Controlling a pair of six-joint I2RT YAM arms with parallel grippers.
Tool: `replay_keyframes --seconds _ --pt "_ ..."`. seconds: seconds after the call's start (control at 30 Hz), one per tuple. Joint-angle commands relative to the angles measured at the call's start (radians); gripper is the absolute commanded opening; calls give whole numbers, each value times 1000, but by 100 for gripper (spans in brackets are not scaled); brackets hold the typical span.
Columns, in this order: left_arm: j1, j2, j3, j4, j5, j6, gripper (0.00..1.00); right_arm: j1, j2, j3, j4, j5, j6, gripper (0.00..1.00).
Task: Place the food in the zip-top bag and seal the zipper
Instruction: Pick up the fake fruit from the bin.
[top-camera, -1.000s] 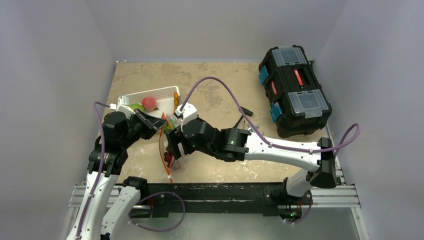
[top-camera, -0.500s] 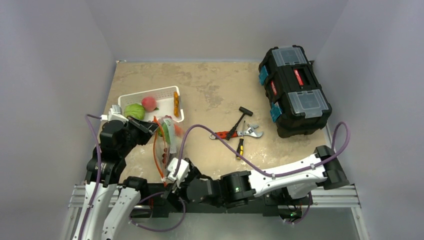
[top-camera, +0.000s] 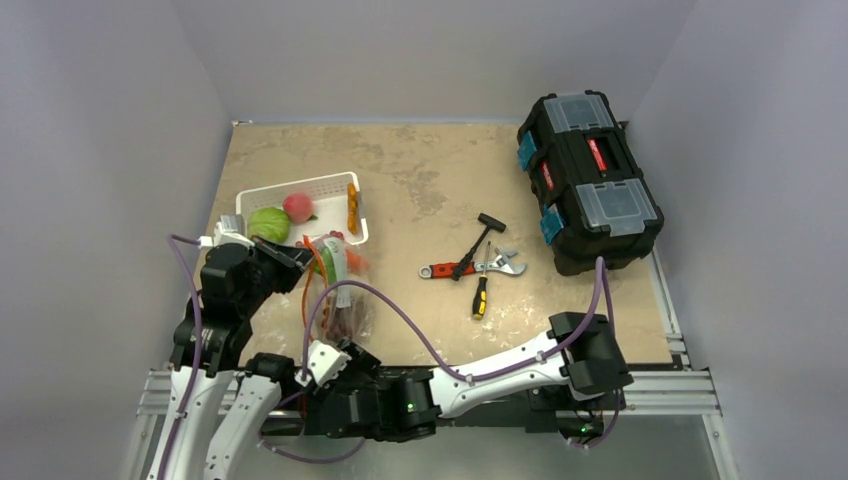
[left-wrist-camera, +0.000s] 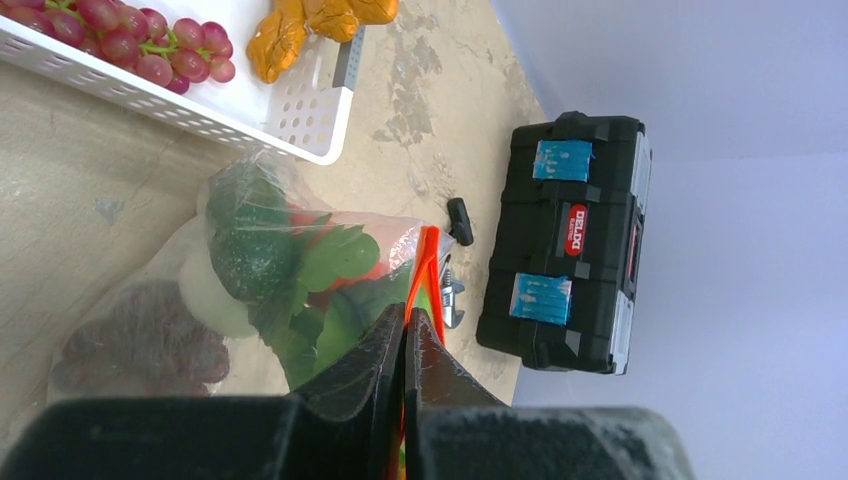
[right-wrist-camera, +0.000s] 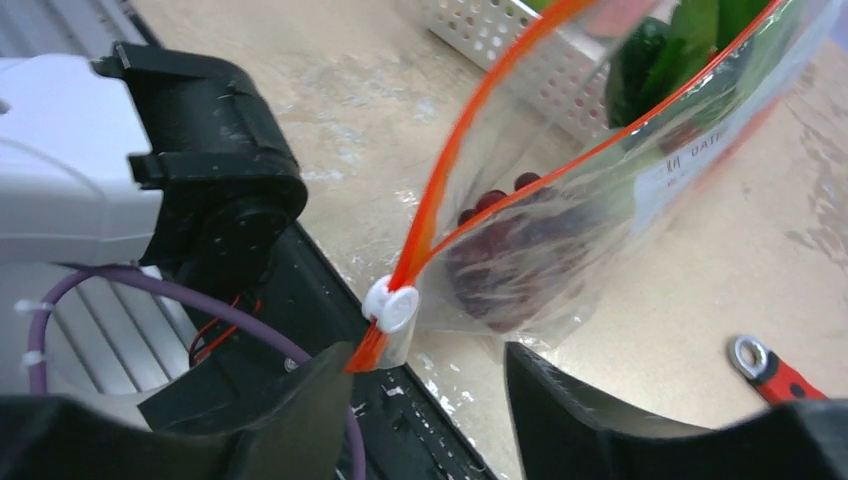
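Left wrist: grapes (left-wrist-camera: 140, 345), greens (left-wrist-camera: 335, 260) inside zip-top bag (left-wrist-camera: 175, 250)

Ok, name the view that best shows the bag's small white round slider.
Right wrist: the small white round slider sits close up on the red-orange zipper strip. Left wrist shows only strip; top view, too small.

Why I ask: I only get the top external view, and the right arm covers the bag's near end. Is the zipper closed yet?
Observer: No. In the right wrist view the zipper splits into two strips beyond its white slider, so the zip-top bag is open.
Operator: Are the right fingers holding the slider?
Observer: No. They stand open, with the slider just ahead of the gap, not pinched.
Operator: And the left fingers?
Observer: The left wrist view shows them shut on the zipper's other end.
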Motion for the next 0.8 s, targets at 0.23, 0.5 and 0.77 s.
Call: replay_keyframes --seconds 0.23,0.5,0.77 --pt "2 -44 13 -42 -102 -37 0 -23 -163 -103 223 235 -194 0" --pt "2 -90 -2 -90 -182 -82 3 -175 -456 -266 319 -58 -414 0" --pt "1 -123 -15 -120 -171 -40 35 -286 -536 -295 307 -199 -491 0"
